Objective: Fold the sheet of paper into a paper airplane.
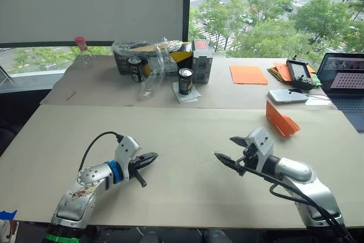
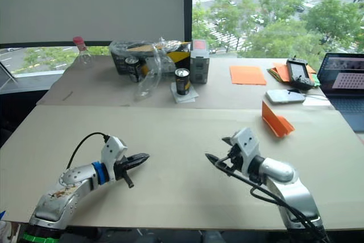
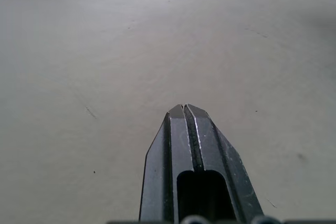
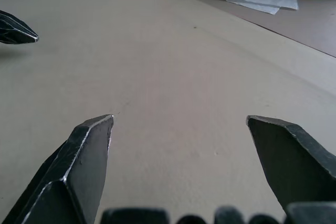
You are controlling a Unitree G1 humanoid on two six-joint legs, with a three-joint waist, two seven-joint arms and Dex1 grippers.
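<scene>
The sheet of paper (image 1: 281,120) lies on the near table at the right, folded into a narrow orange wedge with layered flaps, a paper airplane shape. My right gripper (image 1: 224,147) is open and empty, low over the table, to the left of and nearer than the wedge, well apart from it. My left gripper (image 1: 153,156) is shut on nothing, pointing right over bare table at the near left. In the left wrist view its fingers (image 3: 184,109) meet tip to tip. The right wrist view shows its own gripper (image 4: 178,119) spread wide and the left gripper's tip (image 4: 18,29) beyond.
On the far table sit a smooth orange sheet (image 1: 248,74), a fanned pile of orange sheets (image 1: 278,72), a controller (image 1: 298,72), a laptop (image 1: 344,78), a white device (image 1: 287,95), two cans (image 1: 185,81), a box (image 1: 202,61) and plastic wrapping (image 1: 151,61).
</scene>
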